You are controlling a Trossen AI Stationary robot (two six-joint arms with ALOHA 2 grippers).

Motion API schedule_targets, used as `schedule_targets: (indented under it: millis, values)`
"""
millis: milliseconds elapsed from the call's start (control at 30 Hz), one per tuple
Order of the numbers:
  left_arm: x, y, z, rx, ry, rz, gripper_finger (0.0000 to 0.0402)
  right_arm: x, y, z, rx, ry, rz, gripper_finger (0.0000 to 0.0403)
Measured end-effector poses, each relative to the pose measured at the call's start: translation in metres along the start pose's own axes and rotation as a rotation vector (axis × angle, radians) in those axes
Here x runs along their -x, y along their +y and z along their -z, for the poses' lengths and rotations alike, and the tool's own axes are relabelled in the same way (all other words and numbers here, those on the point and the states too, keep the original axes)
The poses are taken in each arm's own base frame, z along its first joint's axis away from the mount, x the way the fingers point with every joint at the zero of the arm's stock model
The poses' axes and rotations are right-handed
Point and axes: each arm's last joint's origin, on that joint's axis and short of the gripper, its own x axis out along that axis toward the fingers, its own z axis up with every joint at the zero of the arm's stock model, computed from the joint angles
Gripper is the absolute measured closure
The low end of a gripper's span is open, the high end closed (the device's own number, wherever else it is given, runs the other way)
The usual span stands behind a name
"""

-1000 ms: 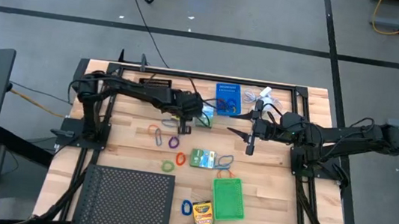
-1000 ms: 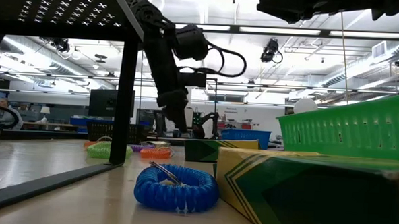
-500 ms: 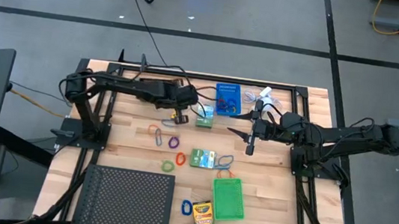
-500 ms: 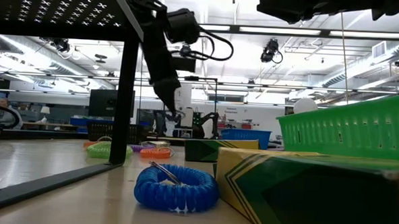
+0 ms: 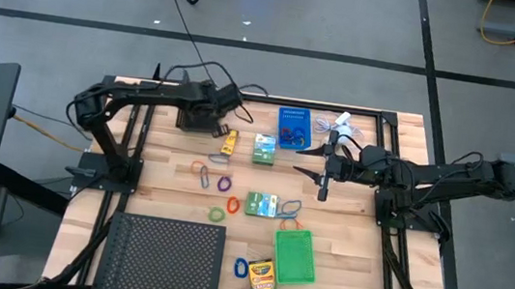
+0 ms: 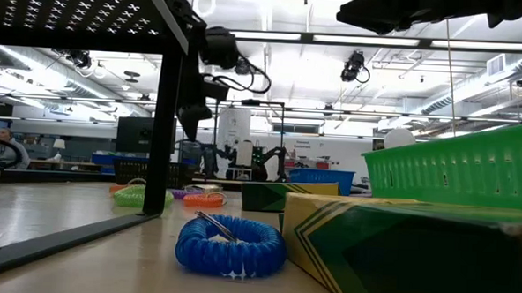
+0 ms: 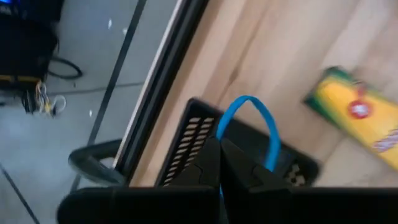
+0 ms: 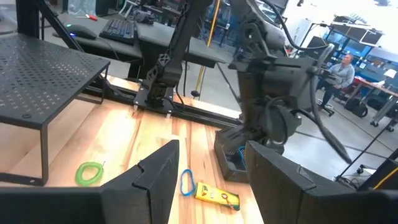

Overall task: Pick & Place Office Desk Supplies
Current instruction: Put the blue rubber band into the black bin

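Two arms at the desk [image 5: 158,167], only one busy. Left gripper [image 7: 219,163] hangs over the black bin [image 5: 200,119] at the far side, fingers pinched tight on a blue rubber band [image 7: 256,124] whose loop stands up above the bin's slotted wall. Step in hand, I'd say: dropping that band into the bin. Next move needs the fingers to part while over the bin's mouth, low enough that the light loop falls inside and doesn't bounce off the rim.

Yellow tube [image 5: 229,141] lies just beside the black bin, toward the desk's middle. Green-white box [image 5: 263,149] sits past the tube; more bands [image 5: 204,172] lie nearer the front, apart from the bin.

Right gripper [image 5: 323,168] waits well off from the black bin, beside the blue bin [image 5: 292,127], fingers wide and empty.

Writing: tube has a red-and-white mark, too blurred to read. Crayon box [image 5: 261,277] print also unreadable.
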Motion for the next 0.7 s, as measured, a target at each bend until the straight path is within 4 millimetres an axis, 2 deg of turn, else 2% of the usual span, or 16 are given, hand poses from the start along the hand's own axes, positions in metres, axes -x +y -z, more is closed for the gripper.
schedule_targets:
  millis: [367, 700]
  values:
    - [-0.022, 0.036, 0.016, 0.086, 0.096, 0.160, 0.0401, 0.000, 0.000, 0.001, 0.002, 0.013, -0.005, 0.0211]
    - [-0.024, 0.038, 0.022, 0.080, 0.146, 0.191, 0.0394, 0.000, 0.001, 0.003, -0.003, 0.028, -0.010, 0.0211]
